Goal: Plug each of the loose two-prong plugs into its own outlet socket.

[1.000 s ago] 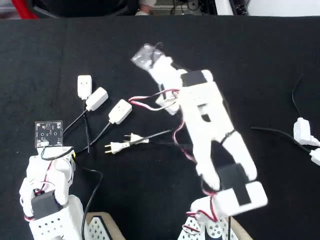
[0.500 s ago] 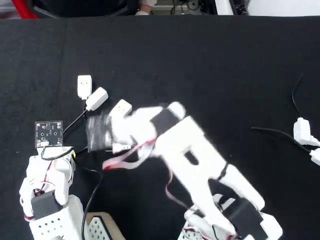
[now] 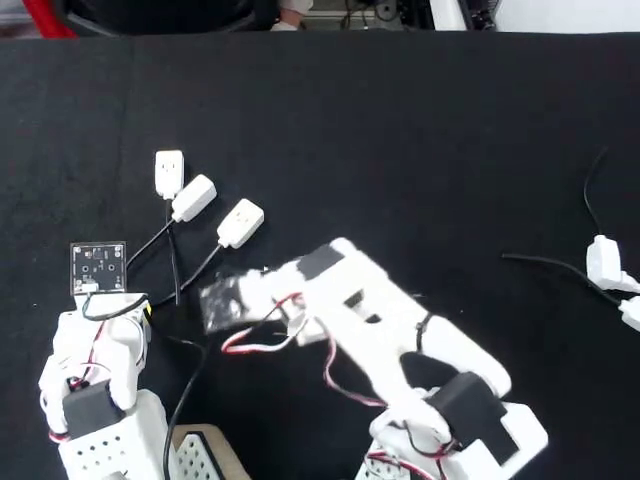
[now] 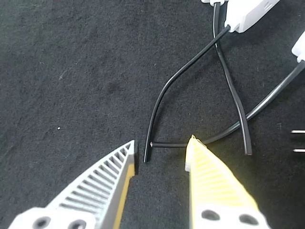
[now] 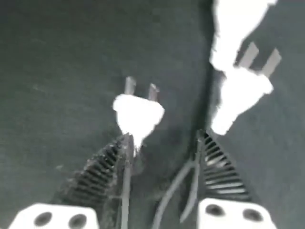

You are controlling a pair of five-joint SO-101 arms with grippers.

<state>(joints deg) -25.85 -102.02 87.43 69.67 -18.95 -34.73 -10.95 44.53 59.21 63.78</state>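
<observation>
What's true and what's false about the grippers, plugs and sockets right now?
1. The right gripper is open by a white two-prong plug. True.
2. The left gripper is shut on a plug. False: it is open above thin black cables.
3. Three white outlet sockets lie on the black table. True.
4. All three plugs are already plugged in. False: the other two white plugs also lie loose, prongs bare.

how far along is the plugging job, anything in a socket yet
Nothing done: the three outlet sockets lie with no plug in them. In hand: the right gripper hovers open over three loose plugs, gripping none. The left gripper is open over cable ends. To do: every insertion.
</observation>
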